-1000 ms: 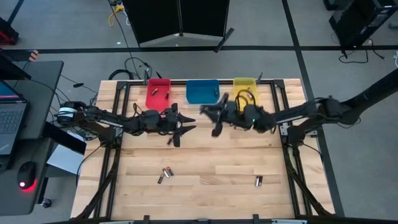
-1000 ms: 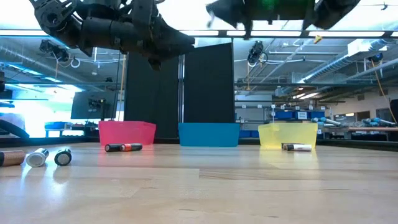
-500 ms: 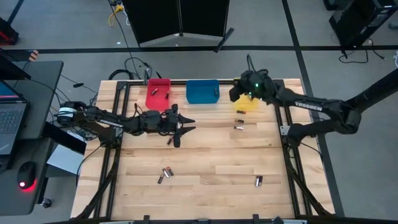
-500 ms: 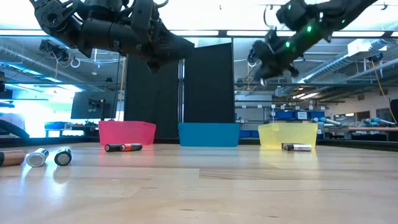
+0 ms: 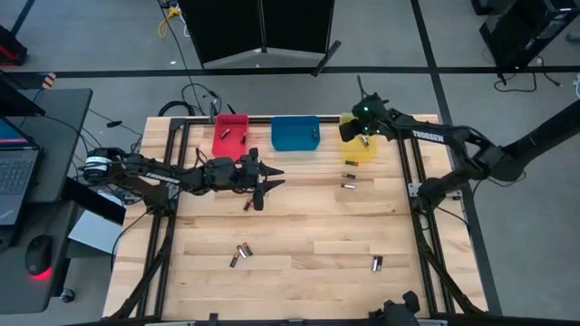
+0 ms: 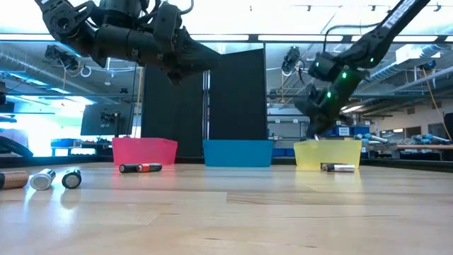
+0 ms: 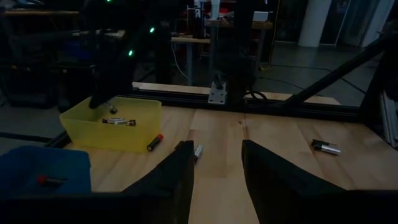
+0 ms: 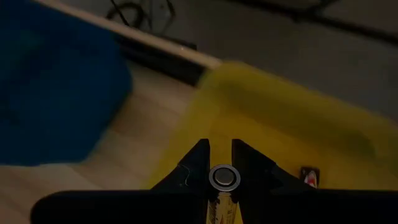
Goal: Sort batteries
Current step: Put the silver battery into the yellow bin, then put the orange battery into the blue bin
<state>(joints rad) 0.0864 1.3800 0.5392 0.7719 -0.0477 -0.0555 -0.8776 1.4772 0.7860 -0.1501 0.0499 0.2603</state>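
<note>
My right gripper (image 5: 362, 138) slants down over the yellow bin (image 5: 359, 149) at the table's far right and is shut on a battery (image 8: 224, 177). My left gripper (image 7: 217, 171) hovers level above the table's left middle, open, with nothing between its fingers. A loose battery (image 5: 248, 206) lies on the wood just near of it. Three more (image 5: 349, 165) (image 5: 349, 185) lie in front of the yellow bin, and others (image 5: 240, 254) at the near left and at the near right. Two batteries lie inside the yellow bin. My right gripper pinches the battery between its two fingers, close to their free ends. The wrist view looks onto the battery's round silvery end (image 8: 224, 177), so its length is hidden. The fingers (image 6: 316, 131) slant down from above. The battery is held clear above the yellow bin.
The red bin (image 5: 230, 136) and the blue bin (image 5: 294, 134) stand left of the yellow one along the far edge, each with batteries inside. Black frame rails run along the table's sides. Bare wood lies in the table's middle and near half.
My right gripper has swung from the table's far middle toward the far right, tipped downward and sunk over the yellow bin, staying shut on the battery. My left gripper has kept its place.
</note>
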